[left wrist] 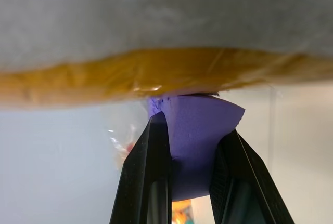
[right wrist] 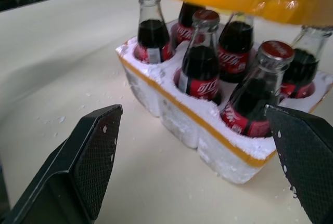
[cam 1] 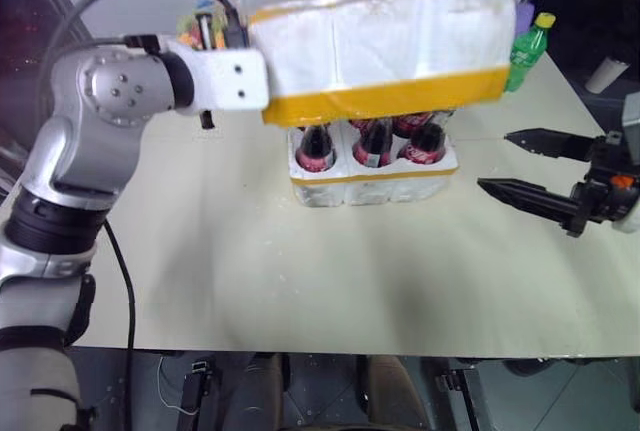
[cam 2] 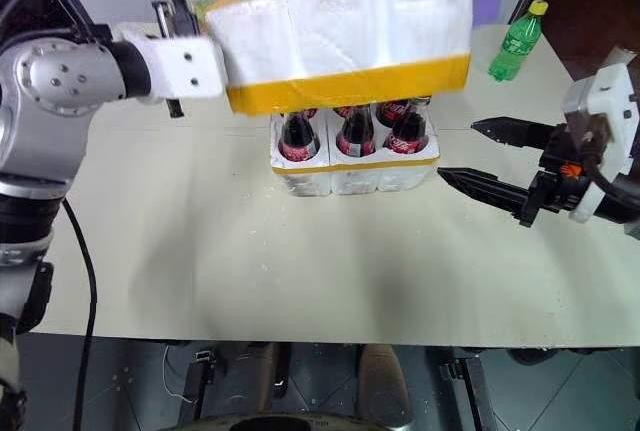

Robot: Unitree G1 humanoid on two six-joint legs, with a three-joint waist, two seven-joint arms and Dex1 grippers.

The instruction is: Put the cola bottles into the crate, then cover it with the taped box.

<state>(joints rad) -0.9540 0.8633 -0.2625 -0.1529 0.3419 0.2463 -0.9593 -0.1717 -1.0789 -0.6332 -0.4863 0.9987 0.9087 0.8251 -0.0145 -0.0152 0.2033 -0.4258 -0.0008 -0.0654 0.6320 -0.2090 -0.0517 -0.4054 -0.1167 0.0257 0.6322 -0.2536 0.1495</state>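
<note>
Left gripper (left wrist: 190,146) clenched on a purple tab under the white styrofoam taped box (cam 1: 385,46), held above six dark glass cola bottles (right wrist: 200,73) seated in the white foam crate (cam 1: 372,179). Right gripper (cam 1: 530,166) released, beside the crate. Risk: the thin pinch slipping, or the box rim catching caps and toppling bottles.

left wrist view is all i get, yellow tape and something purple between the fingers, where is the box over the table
Observer: The taped box hangs in the air right over the crate, not yet down on it.
Operator: bottles all in
Observer: Yes, the right wrist view shows six cola bottles standing in the wells.
Operator: right side in the way
Observer: No, the right gripper waits open beside the crate, apart from it.
</note>
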